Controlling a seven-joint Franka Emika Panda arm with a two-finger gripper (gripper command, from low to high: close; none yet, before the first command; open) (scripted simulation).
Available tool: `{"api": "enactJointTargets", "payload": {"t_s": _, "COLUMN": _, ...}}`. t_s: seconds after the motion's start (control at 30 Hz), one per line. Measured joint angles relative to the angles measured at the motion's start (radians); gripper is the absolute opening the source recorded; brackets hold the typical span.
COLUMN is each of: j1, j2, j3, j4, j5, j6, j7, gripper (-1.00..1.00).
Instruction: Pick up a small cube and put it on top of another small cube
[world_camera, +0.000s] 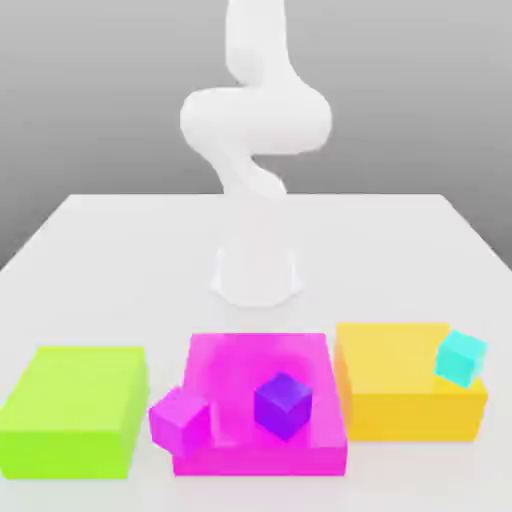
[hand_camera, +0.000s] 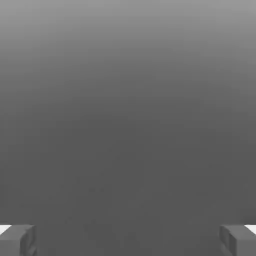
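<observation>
Sitting tilted on the yellow block (world_camera: 410, 395), at its far corner toward the exterior view's right, the cyan cube (world_camera: 461, 358) lies well apart from the white arm (world_camera: 255, 130), which rises over the bench (world_camera: 120, 250) behind the magenta block (world_camera: 262, 400). The claw (hand_camera: 128, 240) hangs with fingers (hand_camera: 17, 239) spread wide and nothing between them. Judged from this, the coming move must carry the claw forward and toward the yellow block. The purple cube (world_camera: 283, 405) rests on the magenta block, on the side nearer the yellow block.
</observation>
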Motion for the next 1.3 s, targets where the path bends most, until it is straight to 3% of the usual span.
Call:
{"api": "enactJointTargets", "payload": {"t_s": 0.63, "j1": -0.135, "j2": 0.695, "j3": -0.146, "j4": 0.171, "j5": 0.048, "j6": 0.109, "j7": -0.001, "gripper": 0.00}}
{"api": "enactJointTargets", "payload": {"t_s": 1.1, "j1": -0.292, "j2": 1.210, "j3": -0.178, "j4": 0.298, "j5": 0.164, "j6": 0.183, "j7": -0.055, "gripper": 0.00}}
{"api": "enactJointTargets", "payload": {"t_s": 1.23, "j1": -0.328, "j2": 1.355, "j3": -0.155, "j4": 0.335, "j5": 0.195, "j6": 0.261, "j7": -0.073, "gripper": 0.00}}
{"api": "enactJointTargets", "payload": {"t_s": 1.27, "j1": -0.333, "j2": 1.384, "j3": -0.149, "j4": 0.342, "j5": 0.201, "j6": 0.282, "j7": -0.077, "gripper": -1.00}}
{"api": "enactJointTargets", "payload": {"t_s": 1.3, "j1": -0.333, "j2": 1.384, "j3": -0.149, "j4": 0.342, "j5": 0.201, "j6": 0.282, "j7": -0.077, "gripper": -1.00}}
